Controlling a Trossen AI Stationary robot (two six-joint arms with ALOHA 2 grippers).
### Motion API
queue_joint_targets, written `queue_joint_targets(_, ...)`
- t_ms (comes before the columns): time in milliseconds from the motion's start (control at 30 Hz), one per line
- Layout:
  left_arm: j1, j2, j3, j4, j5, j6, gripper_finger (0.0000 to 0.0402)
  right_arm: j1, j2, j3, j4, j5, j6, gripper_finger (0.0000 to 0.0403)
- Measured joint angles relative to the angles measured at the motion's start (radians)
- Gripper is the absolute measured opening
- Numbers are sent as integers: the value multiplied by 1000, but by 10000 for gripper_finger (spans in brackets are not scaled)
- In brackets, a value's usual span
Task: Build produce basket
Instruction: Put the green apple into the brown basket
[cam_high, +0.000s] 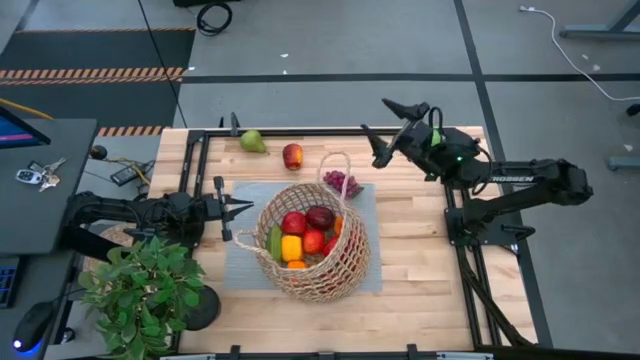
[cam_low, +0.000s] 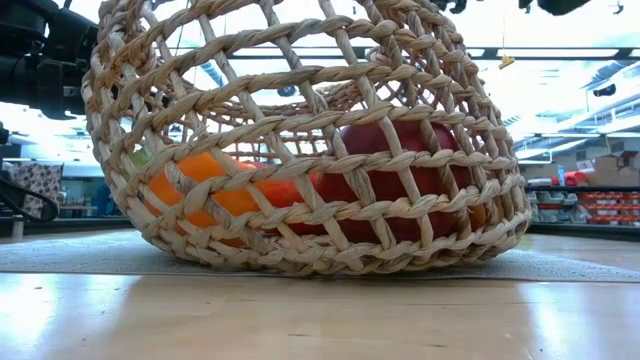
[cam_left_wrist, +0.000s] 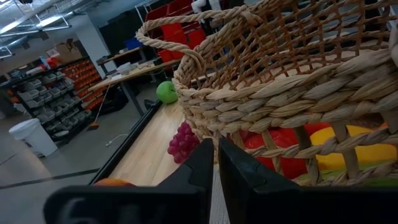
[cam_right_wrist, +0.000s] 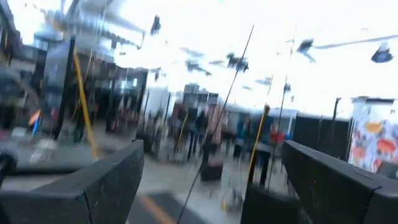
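Basket (cam_high: 312, 245) at table centre on grey mat (cam_high: 240, 262), standing upright, mouth up, already holding red apples, yellow pepper, orange piece, green piece. Outside it: grapes (cam_high: 342, 183) at 12 just beside the rim, apple (cam_high: 292, 156) and pear (cam_high: 252, 142) near the far edge at 11. Probably light, hard plastic, smooth and round, so likely to roll or slip; best pinched across the widest middle. Grapes bumpy, easier to pinch at the bunch body. Basket stiff but open-weave, light, may shift if nudged; handle loop (cam_high: 337, 170) thin. Left gripper (cam_high: 238, 208) at 9, just beside the rim, fingers nearly together and empty, confirmed in left wrist view (cam_left_wrist: 215, 163). Right gripper (cam_high: 385, 125) raised at 1 o'clock beyond the grapes, spread wide, nothing between fingers; its wrist view blurred, table not visible there. Low view filled by the basket wall; loose produce hidden there. Plant (cam_high: 140, 290) at 7 covers that table corner.
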Motion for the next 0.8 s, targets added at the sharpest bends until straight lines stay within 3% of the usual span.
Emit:
queue_joint_targets(167, 0, 0, 0, 0, 0, 0, 31, -74, 14, -37, 85, -77, -38, 384)
queue_joint_targets(333, 0, 0, 0, 0, 0, 0, 36, -141, 43, -37, 73, -6, -130, 384)
queue_joint_targets(533, 0, 0, 0, 0, 0, 0, 30, -242, 102, -37, -26, -11, 18, 380)
queue_joint_targets(800, 0, 0, 0, 0, 0, 0, 32, -362, 143, -40, -170, 62, 60, 357)
